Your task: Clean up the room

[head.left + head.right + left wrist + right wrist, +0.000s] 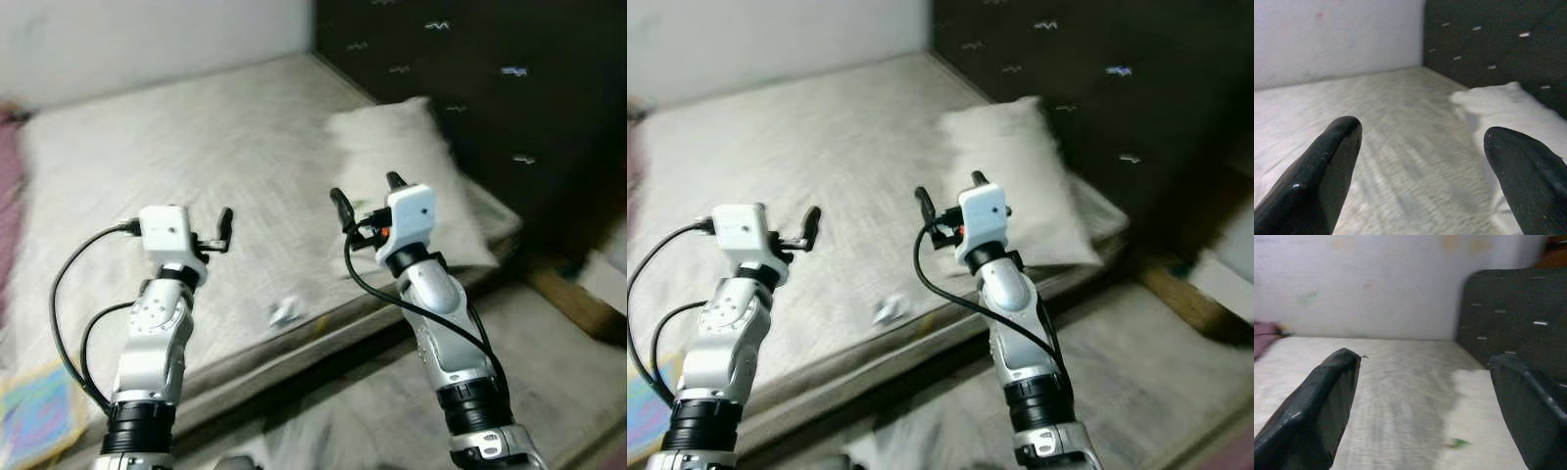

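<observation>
A bare grey mattress [196, 166] lies before me, with a pale pillow [402, 157] at its right end against the headboard. A small crumpled white scrap [286, 311] rests near the mattress's front edge, between my two arms. My left gripper [220, 233] is held up over the front of the mattress, open and empty, its fingers [1327, 161] spread wide in the left wrist view. My right gripper [367, 196] hovers open just in front of the pillow, holding nothing. A tiny green speck [1457, 444] lies on the pillow ahead of it.
A dark padded headboard [470, 78] stands at the right, a white wall [147, 34] behind. Pink cloth [8, 186] lies at the mattress's left edge. A colourful mat [34, 416] is on the mattress at bottom left, and a wooden piece [578, 299] is at right.
</observation>
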Controlling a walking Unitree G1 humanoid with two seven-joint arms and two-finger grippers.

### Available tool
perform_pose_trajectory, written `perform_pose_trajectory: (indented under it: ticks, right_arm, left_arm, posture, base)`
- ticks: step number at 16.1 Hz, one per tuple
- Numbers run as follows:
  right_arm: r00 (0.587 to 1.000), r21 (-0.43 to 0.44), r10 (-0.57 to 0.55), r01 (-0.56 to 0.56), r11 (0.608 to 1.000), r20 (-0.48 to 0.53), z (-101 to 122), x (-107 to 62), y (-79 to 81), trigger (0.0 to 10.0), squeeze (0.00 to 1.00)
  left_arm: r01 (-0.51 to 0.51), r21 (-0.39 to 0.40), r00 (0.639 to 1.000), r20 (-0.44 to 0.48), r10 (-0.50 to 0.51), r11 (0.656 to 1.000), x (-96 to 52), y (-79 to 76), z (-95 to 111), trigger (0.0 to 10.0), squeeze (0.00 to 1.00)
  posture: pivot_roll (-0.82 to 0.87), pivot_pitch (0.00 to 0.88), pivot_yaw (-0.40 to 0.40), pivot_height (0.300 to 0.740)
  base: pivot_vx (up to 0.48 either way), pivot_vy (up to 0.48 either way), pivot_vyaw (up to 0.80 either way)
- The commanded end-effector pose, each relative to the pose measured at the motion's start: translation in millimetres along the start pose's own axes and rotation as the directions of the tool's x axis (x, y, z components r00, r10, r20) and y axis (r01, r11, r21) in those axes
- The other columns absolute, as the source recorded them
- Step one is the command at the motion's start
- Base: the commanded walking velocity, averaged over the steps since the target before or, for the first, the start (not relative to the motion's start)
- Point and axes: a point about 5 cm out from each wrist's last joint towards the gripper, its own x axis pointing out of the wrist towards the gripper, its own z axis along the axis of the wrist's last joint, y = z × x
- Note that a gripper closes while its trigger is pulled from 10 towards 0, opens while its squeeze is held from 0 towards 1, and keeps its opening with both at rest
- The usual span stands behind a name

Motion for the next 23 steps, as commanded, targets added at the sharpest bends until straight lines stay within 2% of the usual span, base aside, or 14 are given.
perform_pose_trajectory:
  ticks: [1,5,7,8,9,10,11,13,14,20,23]
  right_arm:
    - [1.0,-0.011,-0.021,0.021,1.0,-0.006,-1.7,-2.4,-8.3,10.0,0.0]
    - [1.0,-0.008,-0.028,0.028,1.0,-0.01,-3.3,-3.2,-9.5,10.0,0.0]
    - [0.999,-0.021,-0.031,0.031,0.999,-0.012,-4.0,-3.1,-11.7,10.0,0.0]
    - [1.0,-0.041,-0.023,0.022,0.999,-0.011,-4.2,-2.7,-11.4,10.0,0.0]
    - [1.0,-0.041,-0.019,0.019,0.999,-0.014,-5.0,-2.0,-10.4,10.0,0.0]
    - [1.0,-0.037,-0.02,0.019,0.999,-0.015,-5.3,-1.8,-10.4,10.0,0.0]
    - [1.0,-0.029,-0.022,0.021,0.999,-0.018,-6.6,-0.5,-10.0,10.0,0.0]
    - [1.0,-0.027,-0.021,0.02,0.999,-0.018,-6.7,2.1,-8.5,10.0,0.0]
    - [1.0,-0.028,-0.021,0.02,0.999,-0.014,-6.0,3.1,-8.8,10.0,0.0]
    - [1.0,-0.031,-0.02,0.019,0.999,-0.019,-7.1,5.3,-8.6,10.0,0.0]
    - [0.999,-0.016,-0.02,0.02,1.0,-0.025,-8.1,5.8,-7.9,10.0,0.0]
  left_arm:
    - [0.038,-0.007,0.999,0.008,-0.038,0.999,1.2,-10.5,1.4,10.0,0.0]
    - [0.033,-0.009,0.999,0.016,-0.033,0.999,1.5,-10.3,1.6,10.0,0.0]
    - [0.015,0.008,1.0,0.012,-0.015,1.0,2.0,-9.9,0.8,10.0,0.0]
    - [0.004,-0.022,1.0,0.003,-0.004,1.0,2.3,-10.0,-0.8,10.0,0.0]
    - [0.025,-0.097,0.999,-0.017,-0.027,0.995,3.6,-12.6,-2.3,10.0,0.0]
    - [0.03,-0.109,0.999,-0.019,-0.033,0.994,3.6,-13.3,-2.3,10.0,0.0]
    - [0.006,-0.064,1.0,-0.015,-0.007,0.998,3.8,-12.8,-1.3,10.0,0.0]
    - [0.053,-0.062,0.998,0.021,-0.052,0.997,4.9,-14.8,1.1,10.0,0.0]
    - [0.03,-0.056,0.999,0.015,-0.029,0.998,4.8,-13.8,0.6,10.0,0.0]
    - [0.008,-0.077,1.0,0.011,-0.007,0.997,6.5,-10.7,0.4,10.0,0.0]
    - [0.013,-0.081,1.0,0.014,-0.012,0.997,6.6,-11.8,1.1,10.0,0.0]
  posture:
    - [0.01,0.0,0.017,0.74]
    - [0.01,0.0,0.018,0.74]
    - [0.01,0.0,0.015,0.74]
    - [0.01,0.0,0.016,0.74]
    - [0.02,0.0,0.016,0.74]
    - [0.02,0.0,0.016,0.74]
    - [0.02,0.0,0.016,0.74]
    - [0.02,0.0,0.016,0.74]
    - [0.02,0.0,0.016,0.74]
    - [0.01,0.0,0.02,0.74]
    - [0.01,0.0,0.02,0.74]
  base:
    - [0.375,0.0,0.0]
    - [0.337,0.0,0.0]
    - [0.0,0.0,0.0]
    - [0.0,0.0,0.8]
    - [0.0,0.0,0.8]
    - [0.0,0.0,0.8]
    - [0.0,0.0,0.8]
    - [0.0,0.0,0.8]
    - [0.0,0.0,0.8]
    - [0.0,0.0,0.8]
    - [0.0,0.0,0.14]
